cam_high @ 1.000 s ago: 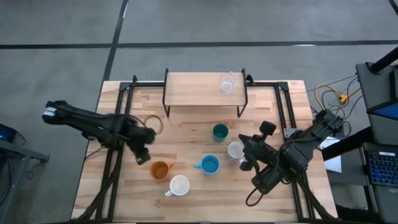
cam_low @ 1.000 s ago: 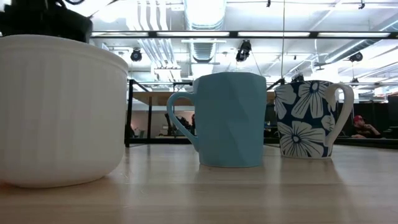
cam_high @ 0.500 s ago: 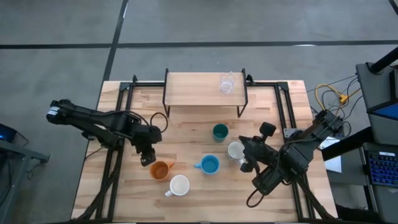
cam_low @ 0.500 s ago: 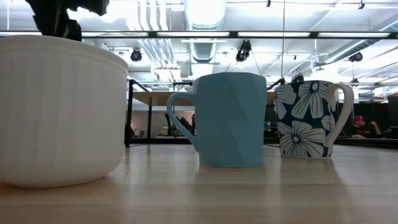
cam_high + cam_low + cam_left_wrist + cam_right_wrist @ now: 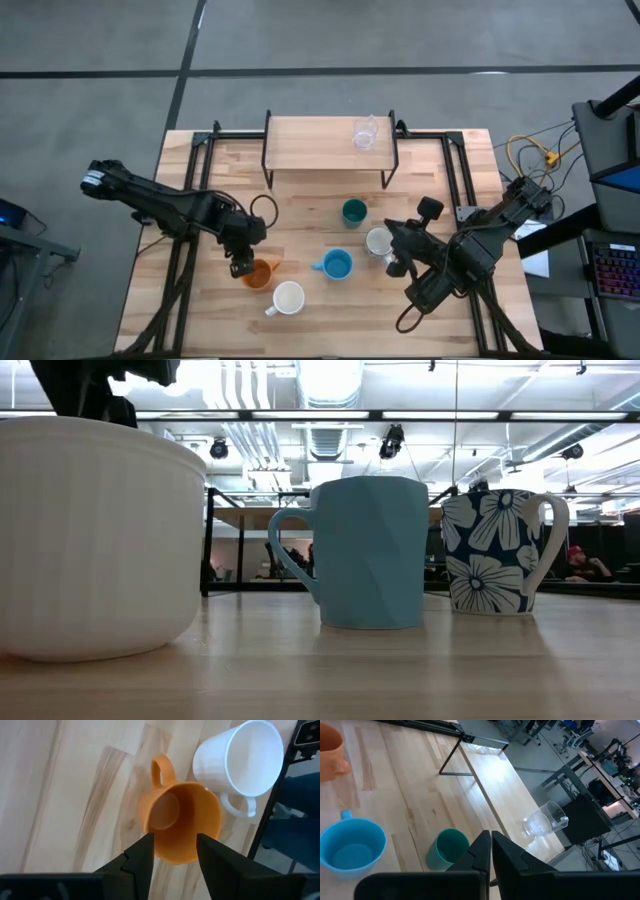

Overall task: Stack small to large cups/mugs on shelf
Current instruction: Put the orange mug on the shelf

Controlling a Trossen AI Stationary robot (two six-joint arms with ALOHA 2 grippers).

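The orange mug (image 5: 180, 822) stands upright on the table, handle toward the right. My left gripper (image 5: 175, 840) hangs open just above its near rim, also seen from overhead (image 5: 241, 265) at the mug's left edge (image 5: 260, 274). The white mug (image 5: 288, 298), the light blue mug (image 5: 337, 265), the dark green cup (image 5: 353, 211) and the dark blue flowered mug (image 5: 378, 241) stand on the table. The clear glass (image 5: 365, 133) stands on the shelf (image 5: 310, 145). My right gripper (image 5: 490, 851) is shut, raised above the table by the flowered mug.
The shelf's black legs (image 5: 266, 178) stand at the table's far middle, and black frame rails (image 5: 200, 150) run along both sides. The plank left of the glass is bare. Cables (image 5: 530, 155) lie off the table's right edge.
My left gripper has travelled toward the table's right and near edges, rising a little, and now hangs over the orange mug's left rim. Its fingers have stayed open. No mug has moved.
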